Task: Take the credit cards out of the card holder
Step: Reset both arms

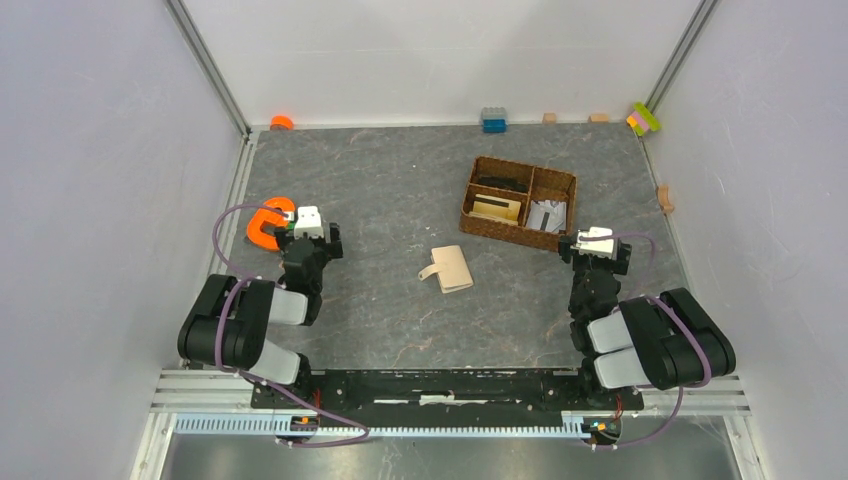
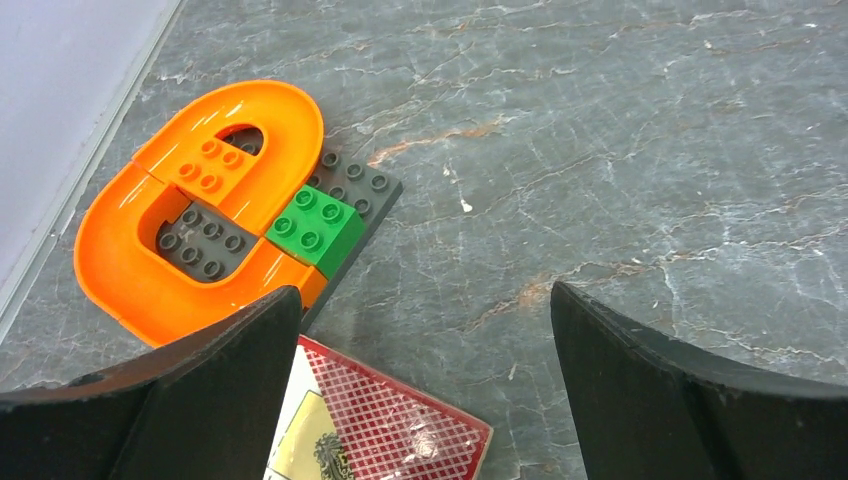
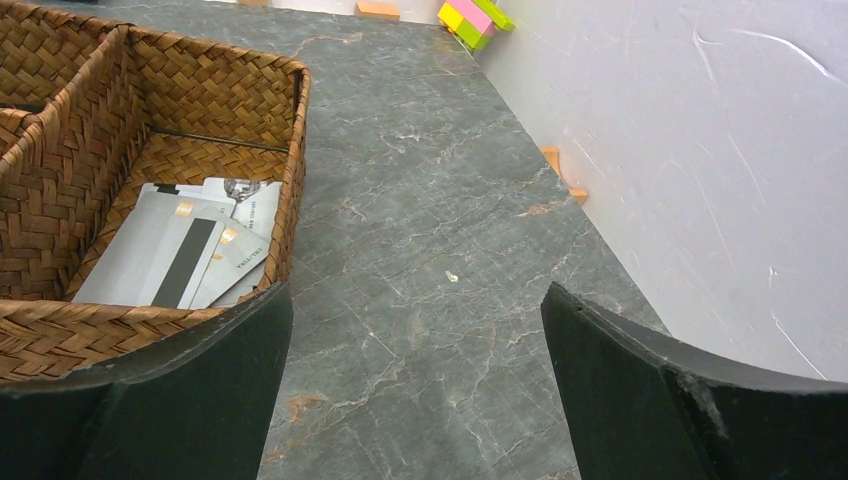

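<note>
Top external view: card holder point(image 1: 449, 268) lies flat near mid-tabletop point(image 1: 380, 170), between the two arms and apart from both. It is folded shut. The closing tab point(image 1: 429, 272) sticks out toward the left arm's side. No card edge shows from it at this range.

Left pincer point(image 1: 305, 224) hangs beside the orange toy point(image 1: 262, 228), jaws spread wide, nothing between them. In the left wrist view, a red-and-cream card point(image 2: 400, 430) lies flat on the stone just below the pincer, one corner hidden by a finger point(image 2: 230, 380). It is likely one of the credit cards, already out, but I can't confirm that.

Right pincer point(image 1: 597, 240) sits by the near corner of the wicker basket point(image 1: 525, 166), jaws likewise wide and empty. In the right wrist view, grey cards point(image 3: 170, 255) lie in the nearest compartment.

Handling, as judged:
- The holder looks light and soft, floppy at the fold, and apt to skate on smooth stone if nudged from one side.
- One pincer should pinch the body along its spine edge while the other lifts the tab and folds the flap back.
- The cards are thin, stiff and slick, and awkward to pick up once flat. Better to grip a short edge where it protrudes from a sleeve and pull in line with it.
- The main risk is the whole holder lifting along with the card.
</note>
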Motion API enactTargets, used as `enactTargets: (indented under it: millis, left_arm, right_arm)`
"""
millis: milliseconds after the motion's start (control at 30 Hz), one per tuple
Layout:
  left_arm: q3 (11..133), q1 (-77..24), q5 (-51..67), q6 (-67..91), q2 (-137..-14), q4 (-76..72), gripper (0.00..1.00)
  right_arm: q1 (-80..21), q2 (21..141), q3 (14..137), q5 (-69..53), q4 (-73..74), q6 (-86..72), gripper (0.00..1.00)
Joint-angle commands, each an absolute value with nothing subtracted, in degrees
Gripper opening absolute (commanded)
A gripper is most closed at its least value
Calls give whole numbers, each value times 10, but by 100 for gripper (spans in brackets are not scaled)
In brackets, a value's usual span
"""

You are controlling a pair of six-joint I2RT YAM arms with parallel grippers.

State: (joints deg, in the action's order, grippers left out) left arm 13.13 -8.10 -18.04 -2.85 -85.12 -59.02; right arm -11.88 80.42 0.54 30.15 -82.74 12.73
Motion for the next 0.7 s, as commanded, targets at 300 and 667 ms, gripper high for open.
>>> enactTargets:
  millis: [300,667]
  left_arm:
    - [143,-78,-166,-11,-847,-631,100]
    - [155,-62,-134,-6,-846,-607,100]
  right_arm:
    - [-117,799,-70,295,-874,121,98]
    - [-116,799,-70,295,-874,121,98]
